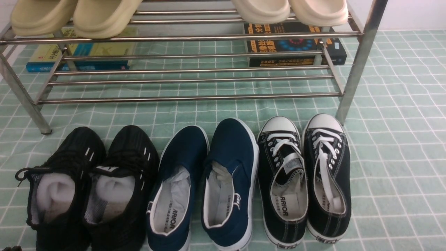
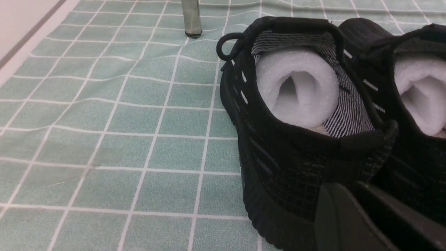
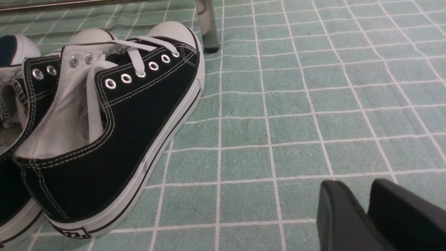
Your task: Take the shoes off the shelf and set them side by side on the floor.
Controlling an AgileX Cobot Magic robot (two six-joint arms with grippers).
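Sitting side by side on the floor [image 1: 390, 139], the navy shoes [image 1: 205, 184] lie between black knit sneakers [image 1: 87, 188] and laced sneakers [image 1: 303, 177], before the shelf [image 1: 188, 80]. Whether either gripper's fingers are parted or clenched, I cannot tell; neither grasps anything.

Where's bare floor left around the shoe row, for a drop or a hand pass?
Free: floor right of the laced sneakers; floor left of the black knit sneakers, seen in the left wrist view; the strip between shelf and toes. Crowded: the row itself, navy shoes wedged mid-row.
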